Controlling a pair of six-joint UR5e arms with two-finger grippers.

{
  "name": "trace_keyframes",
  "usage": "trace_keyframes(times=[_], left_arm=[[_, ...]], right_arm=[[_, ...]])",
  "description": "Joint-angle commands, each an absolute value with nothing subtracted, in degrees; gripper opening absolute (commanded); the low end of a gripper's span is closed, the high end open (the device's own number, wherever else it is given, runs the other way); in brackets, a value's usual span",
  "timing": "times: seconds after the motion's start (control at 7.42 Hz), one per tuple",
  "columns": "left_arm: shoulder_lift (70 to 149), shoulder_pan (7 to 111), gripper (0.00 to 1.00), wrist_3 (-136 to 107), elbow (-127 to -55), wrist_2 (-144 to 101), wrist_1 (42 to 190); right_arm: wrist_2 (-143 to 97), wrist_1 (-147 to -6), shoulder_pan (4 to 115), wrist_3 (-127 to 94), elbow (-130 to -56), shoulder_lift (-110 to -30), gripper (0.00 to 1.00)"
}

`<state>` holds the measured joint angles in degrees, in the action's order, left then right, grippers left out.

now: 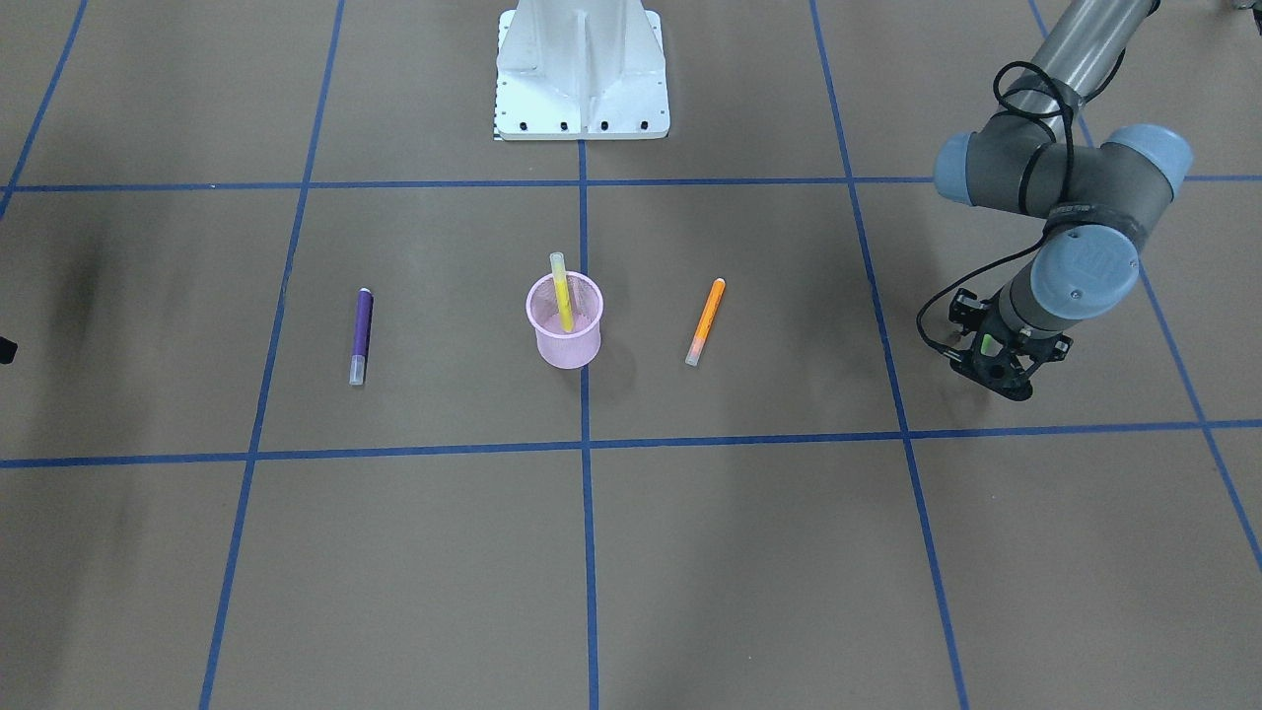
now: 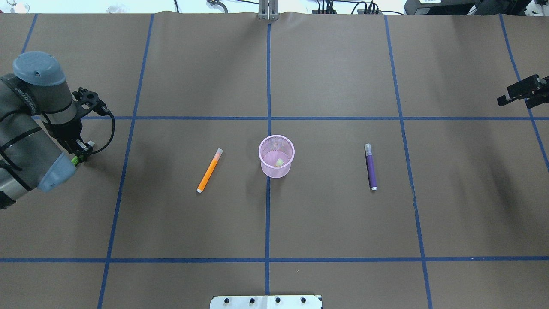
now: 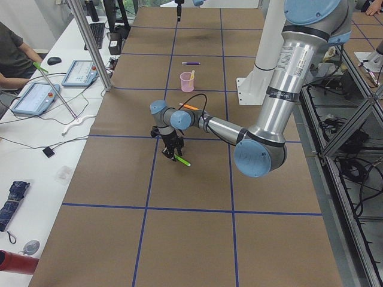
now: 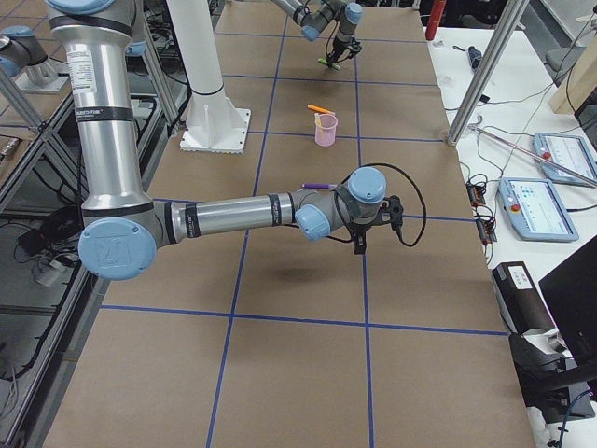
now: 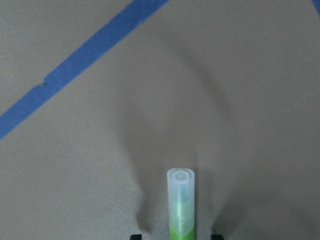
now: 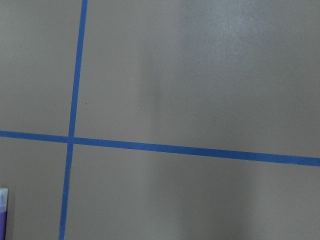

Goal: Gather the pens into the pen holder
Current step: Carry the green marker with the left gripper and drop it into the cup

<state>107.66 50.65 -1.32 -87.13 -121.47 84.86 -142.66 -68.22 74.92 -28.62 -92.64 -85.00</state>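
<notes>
Green pen (image 5: 180,210), cut off at the frame's bottom edge, sits between the left gripper's closing fingers, not yet clamped, far from the central pen holder (image 1: 574,347); right gripper (image 2: 522,92), edge-cropped, pincer state unreadable.

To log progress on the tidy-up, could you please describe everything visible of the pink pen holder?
The pen holder is a small round pink mesh cup, tapering downward, translucent-looking. It stands upright on a blue tape line, between the orange pen and the purple pen. One yellow pen leans inside.
</notes>
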Motion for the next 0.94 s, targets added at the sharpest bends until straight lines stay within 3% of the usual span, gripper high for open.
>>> trace_keyframes(times=[0.0, 0.27, 0.4, 0.81], left_arm=[[107.8, 50.7, 0.00, -1.3, -87.3, -121.7, 84.6], [110.7, 51.8, 0.00, -2.0, -90.2, -122.2, 84.0], [112.2, 51.6, 0.00, -1.8, -95.6, -123.6, 82.1], [129.1, 47.5, 0.00, -6.5, -97.7, -122.7, 81.2]], right_arm=[[-142.6, -68.8, 75.2, -28.8, -93.7, -84.6, 0.99], [-142.7, -68.9, 76.2, -28.8, -93.8, -84.5, 0.99], [-142.7, -68.9, 76.3, -28.8, -94.4, -84.5, 0.99], [-142.5, -68.8, 76.3, -28.9, -94.5, -84.5, 0.99]])
